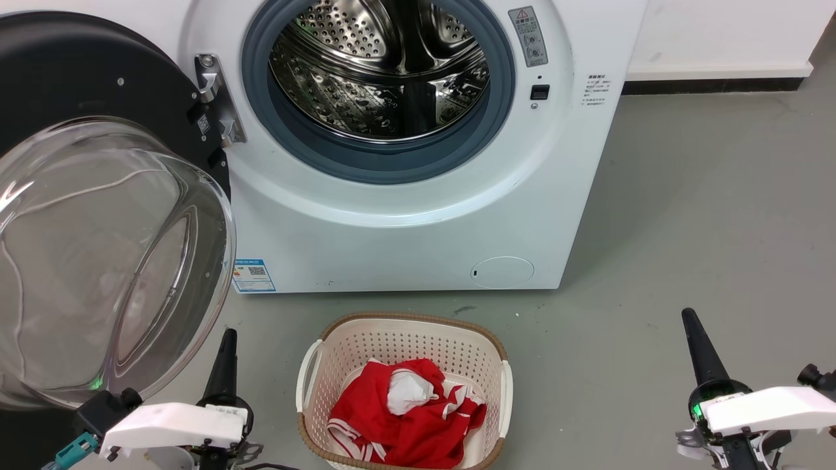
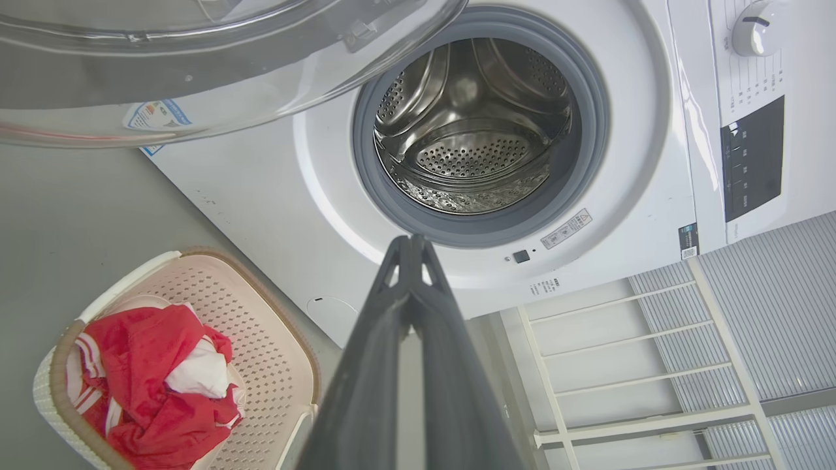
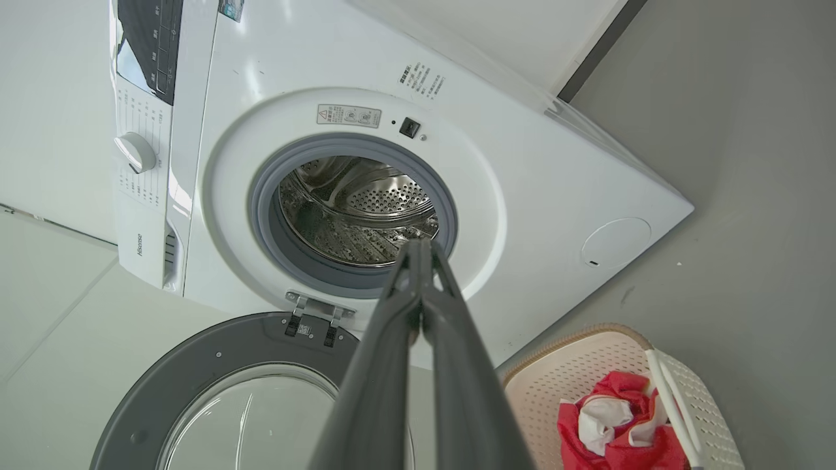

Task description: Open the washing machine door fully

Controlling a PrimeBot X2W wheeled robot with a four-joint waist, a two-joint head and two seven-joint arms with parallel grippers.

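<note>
The white washing machine (image 1: 405,235) stands ahead with its steel drum (image 1: 379,72) exposed inside the grey gasket. Its door (image 1: 98,248) is swung wide to the left on a metal hinge (image 1: 215,98), the clear glass bowl bulging toward me. My left gripper (image 1: 227,339) is shut and empty, just right of the glass bowl's lower edge, not touching it. At the lower right my right gripper (image 1: 690,320) is shut with nothing in it, far from the door. In the wrist views both finger pairs meet at the tips, left gripper (image 2: 409,243), right gripper (image 3: 418,247), door (image 3: 228,391).
A cream laundry basket (image 1: 405,326) with a red and white garment (image 1: 405,411) sits on the grey floor in front of the machine, between my arms. A white wire rack (image 2: 640,365) shows in the left wrist view. Wall and dark skirting (image 1: 712,85) lie at right.
</note>
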